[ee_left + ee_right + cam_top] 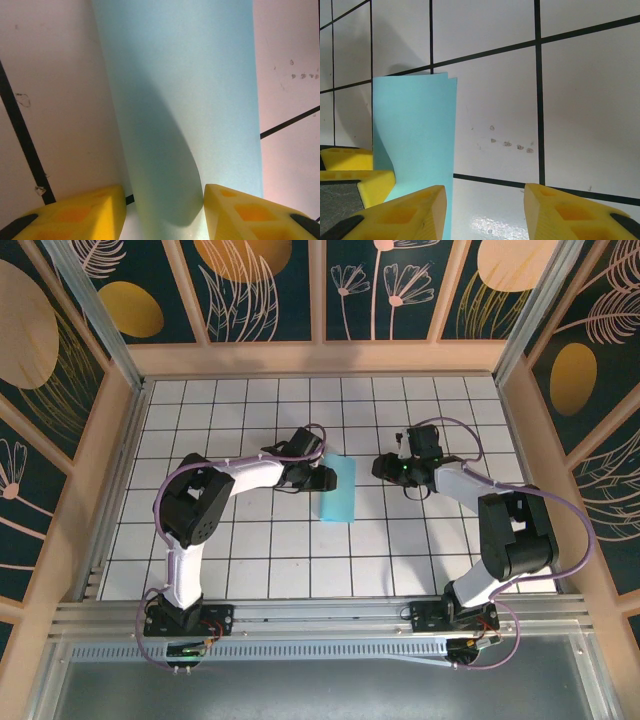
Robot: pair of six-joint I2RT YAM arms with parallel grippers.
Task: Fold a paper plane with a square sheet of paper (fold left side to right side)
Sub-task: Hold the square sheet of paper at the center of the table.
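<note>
Square sheet of paper point(337, 490), folded over into a narrow strip, lies mid-worktop point(250, 550), one edge lifted in a loose curl. Left tool point(322, 478) released, jaws astride that curl. Right tool point(383, 467) released, empty, just right of the sheet

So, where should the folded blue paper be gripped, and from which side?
Probably take the paper at its arched left fold, from the left arm's side: there the top layer lifts off the table; the right edge lies flat, leaving no purchase.
</note>
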